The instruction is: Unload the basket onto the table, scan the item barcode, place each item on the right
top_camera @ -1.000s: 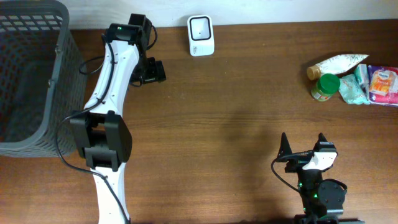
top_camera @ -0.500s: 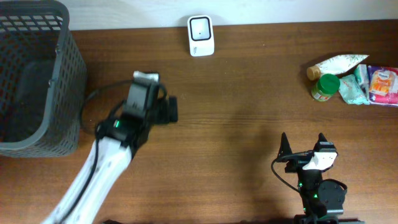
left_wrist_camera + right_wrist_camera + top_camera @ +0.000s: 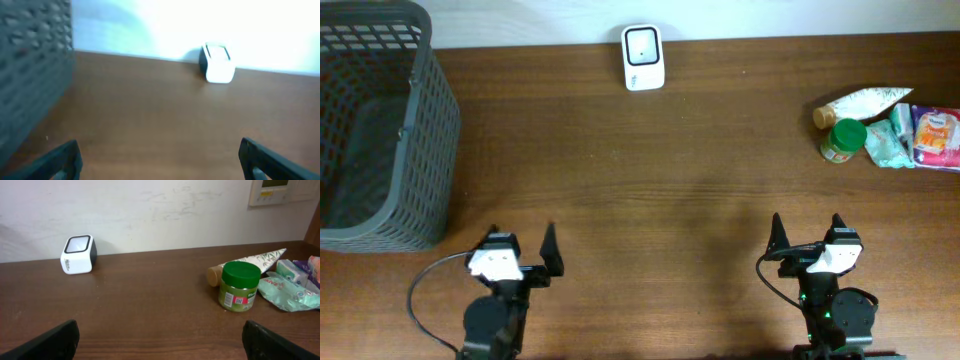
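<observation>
At the near edge of the tabletop (image 3: 670,200), the left pincer (image 3: 521,236) and the right pincer (image 3: 807,224) both stand wide open and hold nothing. The items lie grouped at the far right: an upright green-lidded jar (image 3: 841,140) just beside a tube (image 3: 860,103) and soft packets (image 3: 910,130). The white scanner (image 3: 643,57) sits at the far edge, well apart from them. A grey basket (image 3: 430,150) occupies the far left corner.

Scanner (image 3: 217,62) blurred in left wrist view; basket (image 3: 432,150) cropped at overhead's edge
</observation>
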Motion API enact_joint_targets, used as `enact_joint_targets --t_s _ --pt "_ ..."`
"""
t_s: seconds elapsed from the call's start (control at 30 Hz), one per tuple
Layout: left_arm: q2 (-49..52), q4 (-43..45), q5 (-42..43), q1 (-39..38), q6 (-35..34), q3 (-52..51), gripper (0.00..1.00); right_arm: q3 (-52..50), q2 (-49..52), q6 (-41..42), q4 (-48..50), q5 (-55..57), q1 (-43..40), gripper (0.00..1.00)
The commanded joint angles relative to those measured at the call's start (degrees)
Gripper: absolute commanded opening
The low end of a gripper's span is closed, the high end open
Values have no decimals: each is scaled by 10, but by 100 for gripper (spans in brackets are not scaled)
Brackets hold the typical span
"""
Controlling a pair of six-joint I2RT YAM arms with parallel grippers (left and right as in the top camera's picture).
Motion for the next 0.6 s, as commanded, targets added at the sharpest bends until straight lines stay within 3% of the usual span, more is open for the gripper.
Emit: enact_joint_targets --t_s 0.0,0.23,0.33,0.57 --pt "-65 23 34 54 8 -50 99 -5 -4 0 -2 5 -4 99" --pt "-100 4 47 74 43 -50 99 -5 -4 0 -2 5 -4 99" --pt "-100 1 91 74 117 -50 99 -5 -4 0 -2 5 -4 99" --pt "-99 1 89 74 114 -50 99 -5 -4 0 -2 5 -4 99"
